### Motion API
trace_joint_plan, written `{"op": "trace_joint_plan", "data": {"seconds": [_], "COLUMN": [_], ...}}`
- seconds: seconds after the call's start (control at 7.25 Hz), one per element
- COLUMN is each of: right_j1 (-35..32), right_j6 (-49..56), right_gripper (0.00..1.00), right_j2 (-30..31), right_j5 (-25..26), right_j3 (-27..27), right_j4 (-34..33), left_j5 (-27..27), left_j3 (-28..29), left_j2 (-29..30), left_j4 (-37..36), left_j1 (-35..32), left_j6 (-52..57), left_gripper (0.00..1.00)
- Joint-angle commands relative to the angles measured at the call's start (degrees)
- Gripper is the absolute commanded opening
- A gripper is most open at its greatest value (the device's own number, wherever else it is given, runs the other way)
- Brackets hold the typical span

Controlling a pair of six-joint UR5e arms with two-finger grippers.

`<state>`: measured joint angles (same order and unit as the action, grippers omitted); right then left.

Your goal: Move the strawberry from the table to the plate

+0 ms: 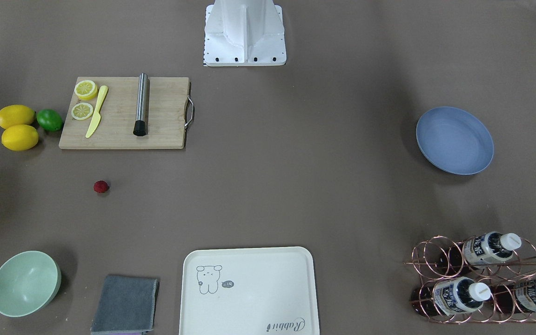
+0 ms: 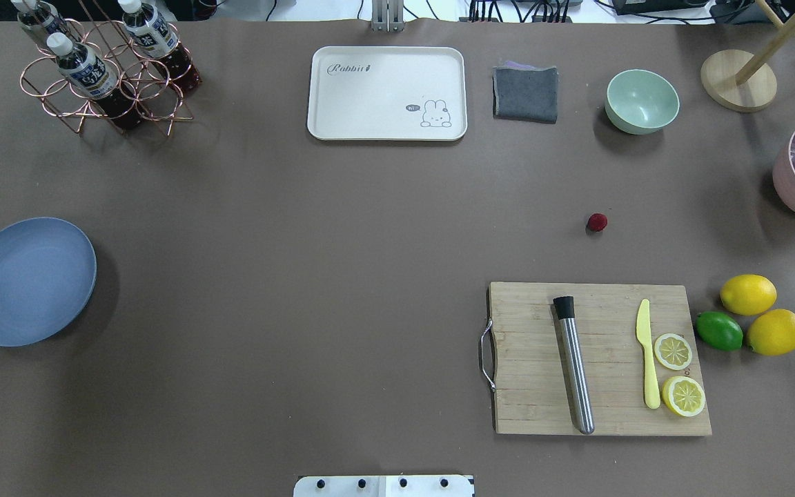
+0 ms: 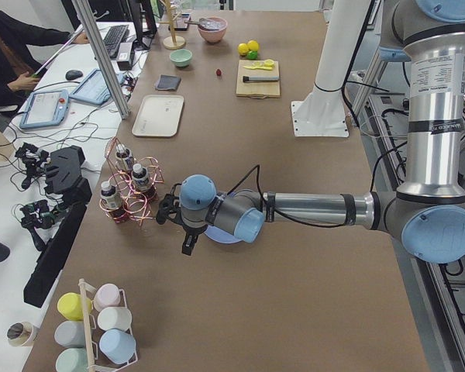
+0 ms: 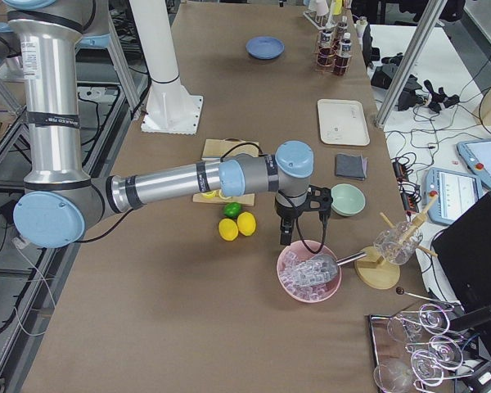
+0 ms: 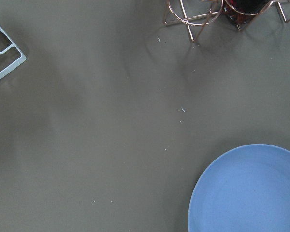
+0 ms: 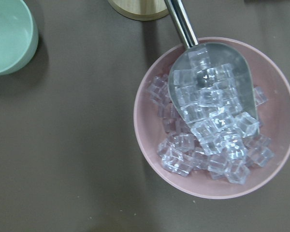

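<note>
Overhead view as reference. Strawberry [image 2: 597,221] lies on the bare table [image 2: 301,241] in the right half, alone, just far of the wooden cutting board [image 2: 528,331] and near of the mint bowl [image 2: 642,101] and the folded grey cloth [image 2: 525,92]; it touches none of them. Plate [image 2: 25,279] sits at the left edge of the table, well apart from the berry, with the copper bottle rack [image 2: 108,76] at the far left corner beyond it. On the board lie a steel rod with a black tip [image 2: 574,366], a yellow knife [image 2: 648,362] and two lemon slices [image 2: 673,351]; right of the board are two whole lemons [image 2: 747,294] with a lime [image 2: 719,330] touching them. Cream tray [image 2: 384,96] is at the far middle. Left gripper [image 3: 189,242] hangs fingers-down over the plate's edge, beside the bottle rack; its wrist camera has the plate in the lower right corner. Right gripper [image 4: 285,237] hangs fingers-down at the right end of the table, over the pink bowl [image 6: 145,145] of ice cubes with a metal scoop [image 6: 180,21] resting in it. Both grippers show only in the side views, with their fingers apart.
</note>
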<state>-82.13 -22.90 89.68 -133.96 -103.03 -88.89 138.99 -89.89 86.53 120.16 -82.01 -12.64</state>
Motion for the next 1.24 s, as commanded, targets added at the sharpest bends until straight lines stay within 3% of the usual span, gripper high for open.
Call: {"op": "trace_joint_plan", "data": {"seconds": [0.0,0.28,0.41,0.83,1.1], "right_j1": [5.7,9.5,10.7,15.5,16.3], "right_j6": [-12.3,-18.6,-20.0,-26.8,-26.9], "right_gripper": [1.00,1.00,1.00,1.00,1.00], "right_j2": [-0.1,-1.7,-2.1,-4.7,-4.9], "right_j5": [0.4,0.6,1.3,3.1,3.2], "right_j3": [0.0,0.0,-0.1,-0.1,0.2], "right_j4": [8.2,9.7,9.7,9.8,9.8], "left_j5": [-0.6,-2.3,-5.6,-9.2,-10.5], "left_j3": [2.1,5.6,8.6,9.8,10.9], "left_j2": [-2.8,-4.0,-4.0,-3.2,-2.8], "left_j4": [15.0,24.4,28.5,31.9,32.6], "left_j1": [6.4,10.8,13.3,18.3,20.0], "left_j6": [-13.8,-20.5,-20.7,-25.6,-25.6], "left_gripper": [0.98,0.98,0.98,0.97,0.85]}}
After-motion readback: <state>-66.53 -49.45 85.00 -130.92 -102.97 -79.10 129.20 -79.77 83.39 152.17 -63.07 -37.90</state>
